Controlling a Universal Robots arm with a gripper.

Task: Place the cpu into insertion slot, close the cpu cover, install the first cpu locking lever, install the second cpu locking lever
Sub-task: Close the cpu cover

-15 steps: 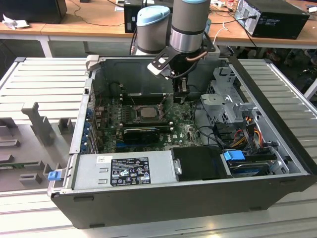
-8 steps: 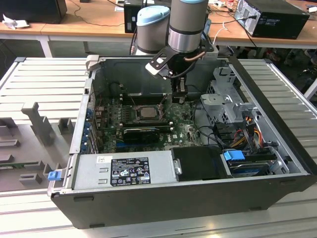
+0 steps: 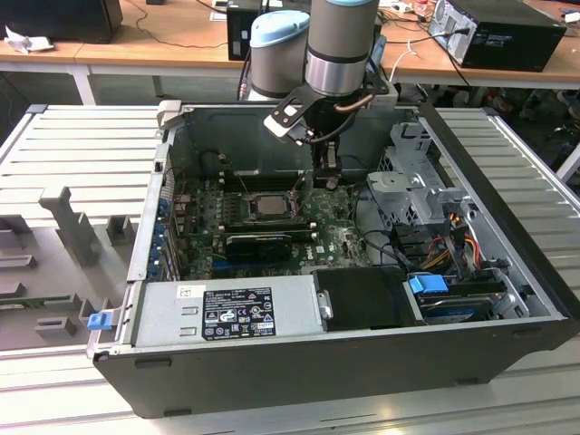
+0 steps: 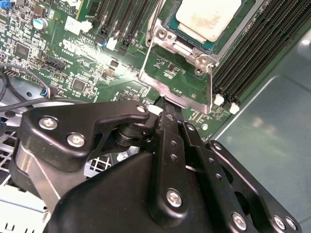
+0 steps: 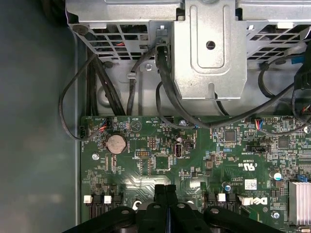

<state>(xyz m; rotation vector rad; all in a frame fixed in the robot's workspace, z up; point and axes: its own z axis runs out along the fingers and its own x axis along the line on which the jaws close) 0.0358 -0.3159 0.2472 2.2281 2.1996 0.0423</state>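
Observation:
The cpu, a pale square chip, lies flat in the insertion slot on the green board; it also shows in the exterior view. The cpu cover, a thin metal frame with a square window, is swung open and tilts up from the socket's edge toward me. My gripper is shut, its black fingertips touching the cover's outer edge. The first wrist view shows the two fingers pressed together over the board. In the exterior view the gripper hangs just to that view's right of the socket.
Long black memory slots flank the socket. The grey case wall lies beyond them. A metal drive cage with black cables stands past the board's edge. A power supply and a blue-tabbed drive fill the case front.

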